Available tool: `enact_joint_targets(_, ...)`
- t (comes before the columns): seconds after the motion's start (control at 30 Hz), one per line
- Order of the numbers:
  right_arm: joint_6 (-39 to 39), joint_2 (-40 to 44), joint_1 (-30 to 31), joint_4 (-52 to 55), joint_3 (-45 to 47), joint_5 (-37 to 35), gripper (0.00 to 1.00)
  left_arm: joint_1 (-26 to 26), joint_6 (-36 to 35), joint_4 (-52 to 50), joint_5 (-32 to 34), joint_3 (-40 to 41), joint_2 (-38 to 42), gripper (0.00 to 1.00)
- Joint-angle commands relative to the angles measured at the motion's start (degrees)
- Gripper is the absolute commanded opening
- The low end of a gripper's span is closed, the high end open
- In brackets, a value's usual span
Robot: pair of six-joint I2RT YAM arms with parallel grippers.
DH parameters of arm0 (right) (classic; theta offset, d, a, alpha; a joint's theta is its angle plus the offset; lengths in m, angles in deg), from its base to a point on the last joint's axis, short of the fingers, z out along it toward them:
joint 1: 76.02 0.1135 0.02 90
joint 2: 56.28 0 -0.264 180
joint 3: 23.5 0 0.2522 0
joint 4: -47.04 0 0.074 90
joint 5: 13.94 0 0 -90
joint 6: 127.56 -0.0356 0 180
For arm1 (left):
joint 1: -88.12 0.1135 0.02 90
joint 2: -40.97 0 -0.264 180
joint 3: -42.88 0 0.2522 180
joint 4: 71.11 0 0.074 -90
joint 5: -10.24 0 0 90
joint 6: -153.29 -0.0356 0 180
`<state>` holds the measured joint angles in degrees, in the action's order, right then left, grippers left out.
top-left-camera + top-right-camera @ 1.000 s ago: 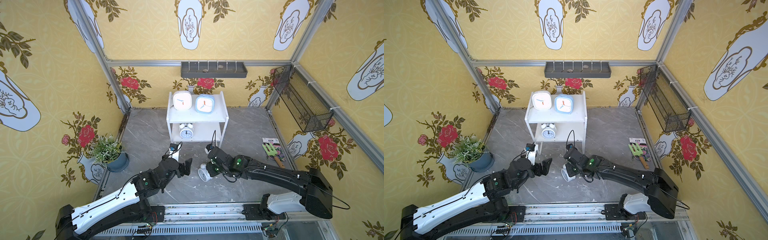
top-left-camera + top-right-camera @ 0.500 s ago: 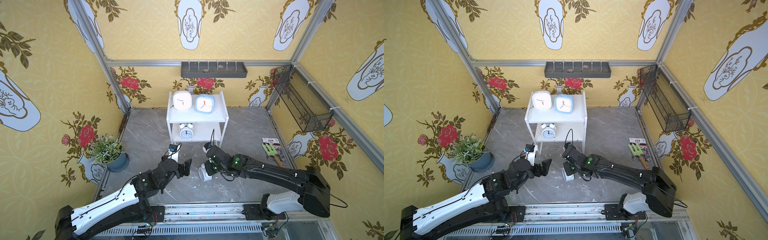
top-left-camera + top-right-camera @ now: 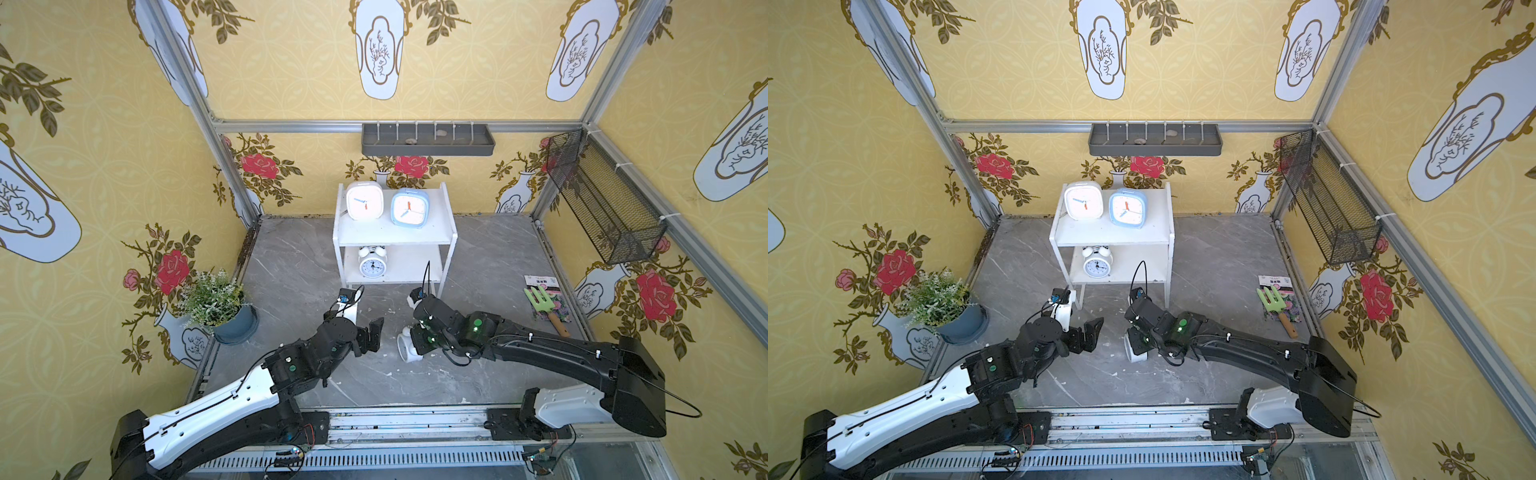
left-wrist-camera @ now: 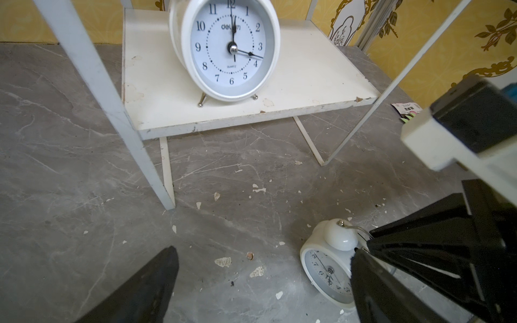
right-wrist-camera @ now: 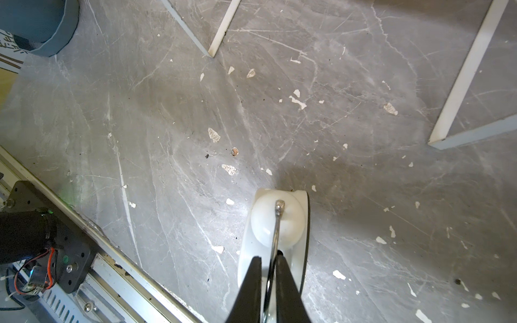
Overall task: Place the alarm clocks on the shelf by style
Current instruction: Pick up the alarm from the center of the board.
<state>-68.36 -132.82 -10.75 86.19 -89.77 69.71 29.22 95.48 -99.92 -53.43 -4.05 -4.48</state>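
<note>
Pinching with the right hand (image 5: 268, 258), pads pressed almost together on the thin wire carry handle (image 5: 275, 232) arching over the bells of the loose twin-bell clock (image 5: 279, 221). Gripped there, probably, for want of a better hold on a smooth round body too broad for narrow pads, and for letting the clock hang upright once raised. Upright for now on the grey worktop (image 3: 299, 291), face turned toward the left arm, just in front of the shelf legs. Impossible to tell whether already clear of the surface.

Spread wide at the left hand (image 3: 371, 336), holding nothing, hovering beside the clock and apart from it. Kept clear, apparently, to leave the pick to the right side.

Further out, on the shelf (image 3: 395, 242): white rounded-square clock (image 3: 364, 201) and light blue clock (image 3: 409, 207) side by side on the top board, upright, faces forward. Below, the shelved twin-bell clock (image 3: 372, 262) upright toward the left end of the lower board (image 3: 413, 266), with bare space beside it. Sorted by shape, then: squares above, bells below.

Judged nearly finished, with only the loose clock to go, most likely into the free spot next to its twin. Worth watching: swinging from the wire, and clipping a front leg or the underside of the top board on the way in.
</note>
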Motion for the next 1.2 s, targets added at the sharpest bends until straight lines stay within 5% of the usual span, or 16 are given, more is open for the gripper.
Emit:
enact_joint_targets(0.0,-0.90,-0.18,0.12,0.28,0.28,-1.14,0.10,0.03,0.51,1.26,-0.42,0.12,0.04,0.99)
enact_joint_targets(0.27,-0.77,-0.37,0.12,0.89,-0.38,-1.20,0.00,0.16,0.34,1.60,-0.33,0.06,-0.42,0.99)
enact_joint_targets(0.87,4.35,8.78,2.56,9.60,-7.00,-1.58,0.00,0.21,-2.51,2.14,-1.27,-1.67,1.29,0.99)
enact_joint_targets(1.17,10.53,15.06,2.23,14.19,-17.79,2.38,0.00,0.10,-8.72,6.17,-9.86,-3.01,5.55,0.99)
